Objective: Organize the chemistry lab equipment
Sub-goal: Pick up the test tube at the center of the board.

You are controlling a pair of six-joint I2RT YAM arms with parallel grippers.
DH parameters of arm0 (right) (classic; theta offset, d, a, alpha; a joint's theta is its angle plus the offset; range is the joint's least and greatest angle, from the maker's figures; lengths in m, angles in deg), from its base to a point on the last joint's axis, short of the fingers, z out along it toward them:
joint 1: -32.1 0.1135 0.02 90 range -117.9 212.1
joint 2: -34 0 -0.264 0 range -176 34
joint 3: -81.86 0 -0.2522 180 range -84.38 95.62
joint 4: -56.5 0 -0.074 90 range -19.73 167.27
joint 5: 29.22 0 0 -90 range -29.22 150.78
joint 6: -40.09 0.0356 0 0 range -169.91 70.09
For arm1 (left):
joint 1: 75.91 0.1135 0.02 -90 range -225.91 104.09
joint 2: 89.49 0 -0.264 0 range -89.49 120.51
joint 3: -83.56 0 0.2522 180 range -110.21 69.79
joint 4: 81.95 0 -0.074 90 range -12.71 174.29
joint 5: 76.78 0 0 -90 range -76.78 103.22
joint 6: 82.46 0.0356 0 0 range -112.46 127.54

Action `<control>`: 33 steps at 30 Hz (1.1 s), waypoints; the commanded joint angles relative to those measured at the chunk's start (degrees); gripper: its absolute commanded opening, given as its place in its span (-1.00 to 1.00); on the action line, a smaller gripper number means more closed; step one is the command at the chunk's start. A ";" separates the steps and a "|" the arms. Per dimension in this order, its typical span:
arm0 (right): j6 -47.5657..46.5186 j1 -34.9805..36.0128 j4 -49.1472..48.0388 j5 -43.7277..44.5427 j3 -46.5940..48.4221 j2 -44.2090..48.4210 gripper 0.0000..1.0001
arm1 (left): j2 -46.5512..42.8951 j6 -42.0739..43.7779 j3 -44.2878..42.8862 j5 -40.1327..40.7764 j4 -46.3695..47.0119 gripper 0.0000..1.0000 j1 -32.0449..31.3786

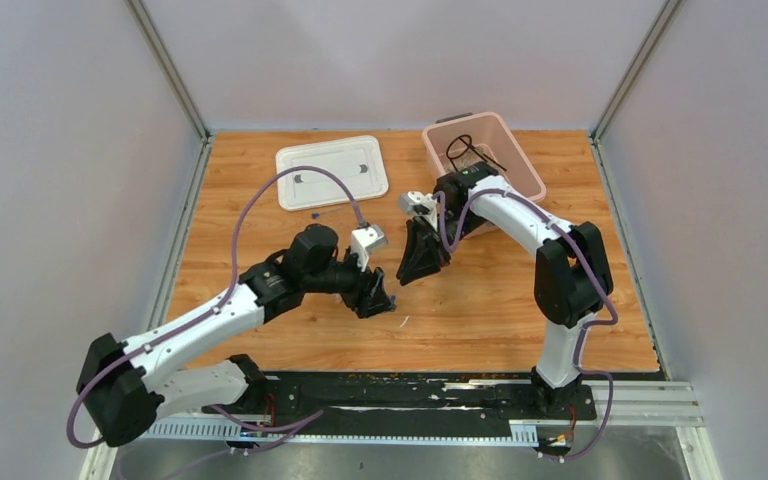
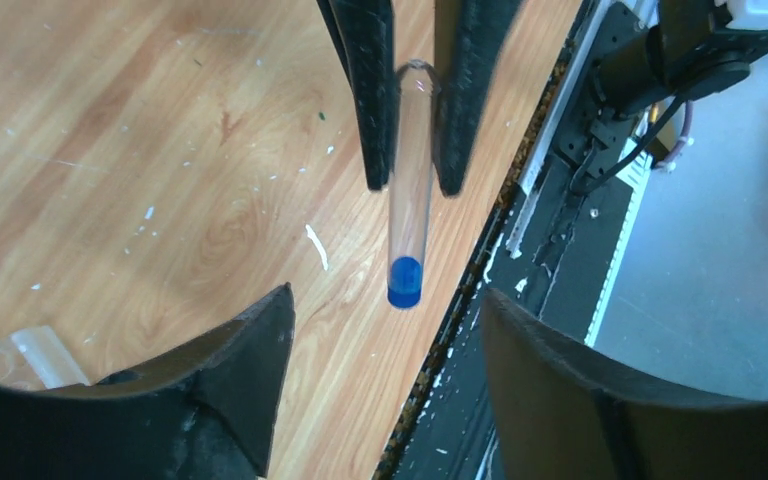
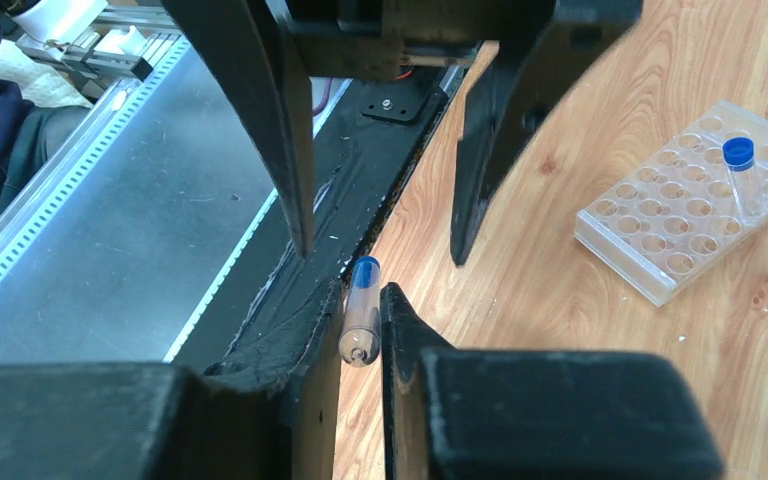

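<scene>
On the bench (image 1: 520, 300), the lid (image 1: 332, 172) lies at eleven o'clock and the bin (image 1: 522, 158) at one, with the wire tripod (image 1: 465, 148) inside it. Mid-bench, the left end effector (image 1: 378, 299) sits at seven o'clock of the right end effector (image 1: 418, 268), a tube (image 2: 410, 200) between them. The tube rack (image 3: 660, 225) lies nearby on the bench, another tube (image 3: 741, 170) standing in it.

High rear camera overlooks the table (image 1: 500, 300); both close wrist cameras share the tube (image 2: 409, 200).

Wood-grain table (image 1: 500, 320); pale grey walls (image 1: 400, 60); metal frame posts (image 1: 165, 65); even light.
</scene>
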 commanded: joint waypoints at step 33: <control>153.90 -5.69 -134.48 8.02 -34.66 9.72 -1.00 | -19.92 -55.11 33.06 40.94 59.22 0.93 0.21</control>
